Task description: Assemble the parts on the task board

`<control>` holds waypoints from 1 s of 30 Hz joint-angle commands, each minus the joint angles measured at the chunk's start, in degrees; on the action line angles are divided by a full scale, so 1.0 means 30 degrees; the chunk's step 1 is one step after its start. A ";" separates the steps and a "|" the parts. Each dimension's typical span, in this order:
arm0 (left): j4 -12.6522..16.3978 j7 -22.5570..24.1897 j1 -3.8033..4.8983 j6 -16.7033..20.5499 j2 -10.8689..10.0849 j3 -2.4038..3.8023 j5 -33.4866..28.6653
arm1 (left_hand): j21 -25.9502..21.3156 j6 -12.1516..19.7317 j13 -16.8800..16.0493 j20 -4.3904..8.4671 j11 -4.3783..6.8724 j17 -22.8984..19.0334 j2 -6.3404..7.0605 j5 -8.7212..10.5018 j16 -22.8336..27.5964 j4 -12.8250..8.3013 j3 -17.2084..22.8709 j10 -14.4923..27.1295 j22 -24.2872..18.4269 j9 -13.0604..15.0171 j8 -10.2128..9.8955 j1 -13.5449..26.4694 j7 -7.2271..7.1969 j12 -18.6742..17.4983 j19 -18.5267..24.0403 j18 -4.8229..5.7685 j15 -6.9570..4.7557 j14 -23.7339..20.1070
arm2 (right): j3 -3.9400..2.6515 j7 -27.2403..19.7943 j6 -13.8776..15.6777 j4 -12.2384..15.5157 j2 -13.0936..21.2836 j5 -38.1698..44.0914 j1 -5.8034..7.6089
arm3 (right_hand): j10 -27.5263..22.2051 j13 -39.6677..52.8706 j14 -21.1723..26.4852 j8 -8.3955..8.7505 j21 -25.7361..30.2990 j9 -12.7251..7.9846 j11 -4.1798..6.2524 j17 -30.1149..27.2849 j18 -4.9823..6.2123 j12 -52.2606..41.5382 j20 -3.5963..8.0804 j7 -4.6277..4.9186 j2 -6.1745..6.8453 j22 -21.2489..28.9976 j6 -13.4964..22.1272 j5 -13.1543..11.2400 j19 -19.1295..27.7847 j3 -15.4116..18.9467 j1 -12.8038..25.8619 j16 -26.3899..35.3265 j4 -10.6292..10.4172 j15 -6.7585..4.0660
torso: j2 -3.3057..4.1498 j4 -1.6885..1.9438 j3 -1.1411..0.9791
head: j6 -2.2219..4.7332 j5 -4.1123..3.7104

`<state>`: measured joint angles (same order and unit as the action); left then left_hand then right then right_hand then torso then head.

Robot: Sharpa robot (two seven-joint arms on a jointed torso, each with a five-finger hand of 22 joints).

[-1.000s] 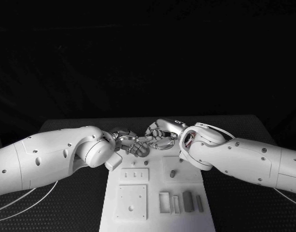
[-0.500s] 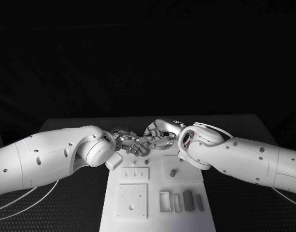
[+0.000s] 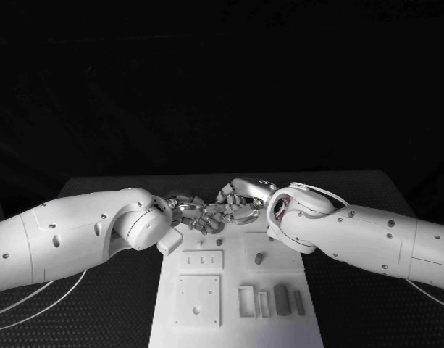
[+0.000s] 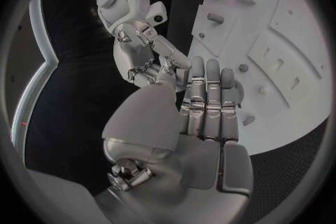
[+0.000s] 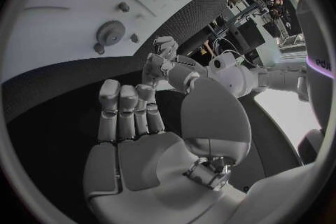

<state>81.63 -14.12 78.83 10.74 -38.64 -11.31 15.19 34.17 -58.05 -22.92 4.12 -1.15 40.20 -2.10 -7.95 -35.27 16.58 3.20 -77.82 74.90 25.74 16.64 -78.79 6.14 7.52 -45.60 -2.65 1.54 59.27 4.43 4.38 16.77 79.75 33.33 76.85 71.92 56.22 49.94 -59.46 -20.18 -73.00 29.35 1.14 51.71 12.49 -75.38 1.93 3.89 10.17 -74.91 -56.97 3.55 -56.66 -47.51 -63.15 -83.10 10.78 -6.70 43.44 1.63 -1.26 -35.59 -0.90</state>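
Both hands are bunched up together over the far end of the task board (image 3: 227,301), fingers almost interleaved. From the left wrist view, the left hand (image 4: 203,106) has its fingers held straight and close together with nothing between them that I can see, hovering well above the board's surface. In the right wrist view, the right hand (image 5: 136,123) has its fingers loosely curled over an empty palm, thumb up; I honestly cannot tell if either one is pinching a small part at the tips where they meet, it's too crowded there. The parts are mostly sitting on the board: a little gear (image 5: 110,31) with a couple of small round pegs beside it at the far end, a short peg (image 3: 259,258) mid-board, and a row of white open boxes and grey rods (image 3: 280,296) toward the near end, next to a square plate (image 3: 198,301). What worries me is how close the two hands are. If either shifts sideways, fingers could knock into each other, or, if lowered, sweep the gear and pegs off onto the black counter (image 3: 96,319). Small loose pieces like that roll easily.
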 commanded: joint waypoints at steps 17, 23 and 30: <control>-0.0001 0.0300 0.0070 -0.0198 -0.0008 0.0071 -0.0130 | 0.0175 -0.0676 -0.0408 0.0053 0.0131 -0.0046 0.0307 -0.0076 -0.0338 -0.0229 0.0759 -0.0548 -0.0034 0.0187 0.0293 -0.1830 -0.0205 0.0098 0.0167 -0.0156 -0.0067 -0.0082 | 0.0056 -0.0006 -0.0827 -0.0095 -0.0019 0.0144 -0.0167 | -0.0144 0.0017 -0.0013 -0.0211 -0.0103 0.1246 0.0068 0.0027 0.0838 -0.0132 0.0003 0.0286 -0.0228 -0.0104 -0.1267 0.0035 -0.0082 -0.0049 -0.0040 -0.0092 0.0124 -0.0075 | 0.0012 -0.0006 -0.0003 | -0.0072 -0.0002; -0.0085 0.0254 0.0065 -0.0096 0.0021 0.0071 -0.0130 | 0.0166 -0.0746 -0.0601 0.0051 0.0151 -0.0082 0.0591 -0.0041 -0.0409 -0.0150 0.1436 -0.0585 -0.0114 0.0276 0.0316 -0.2441 -0.0264 0.0140 0.0176 -0.0091 -0.0064 -0.0082 | 0.0056 -0.0047 -0.0939 -0.0079 -0.0015 0.0051 -0.0169 | -0.0144 0.0016 -0.0013 -0.0207 -0.0102 0.1245 0.0066 0.0029 0.0838 -0.0136 0.0003 0.0288 -0.0237 -0.0101 -0.1264 0.0034 -0.0081 -0.0048 -0.0031 -0.0088 0.0135 -0.0075 | 0.0006 0.0015 -0.0004 | -0.0118 0.0002; -0.0096 0.0276 0.0059 0.0118 0.0030 0.0071 -0.0064 | 0.0171 -0.0916 -0.0721 0.0057 0.0214 -0.0063 0.0590 -0.0093 -0.0493 -0.0183 0.1570 -0.0761 -0.0120 0.0358 0.0418 -0.2591 -0.0347 0.0256 0.0203 -0.0060 -0.0101 -0.0001 | 0.0056 -0.0014 -0.0997 -0.0170 0.0007 0.0051 -0.0169 | -0.0145 0.0014 -0.0012 -0.0202 -0.0100 0.1245 0.0064 0.0029 0.0838 -0.0137 0.0003 0.0290 -0.0243 -0.0099 -0.1261 0.0031 -0.0080 -0.0048 -0.0026 -0.0084 0.0143 -0.0074 | 0.0007 -0.0011 -0.0002 | -0.0141 0.0015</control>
<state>81.37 -14.52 78.78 10.64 -38.61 -11.32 15.15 34.38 -59.31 -24.98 4.31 -0.53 40.04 -0.28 -8.02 -36.60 16.04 7.58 -79.70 74.61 26.06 17.29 -85.83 6.09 8.16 -45.42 -2.57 1.54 59.27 4.41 4.25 15.88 79.41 33.28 76.71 71.69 56.23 49.92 -59.47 -20.18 -73.00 29.38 1.15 51.71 12.51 -75.60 1.92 3.88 9.96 -74.91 -56.97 3.53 -56.65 -47.51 -63.38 -83.09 11.08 -6.52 43.46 1.64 -1.26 -35.99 -0.88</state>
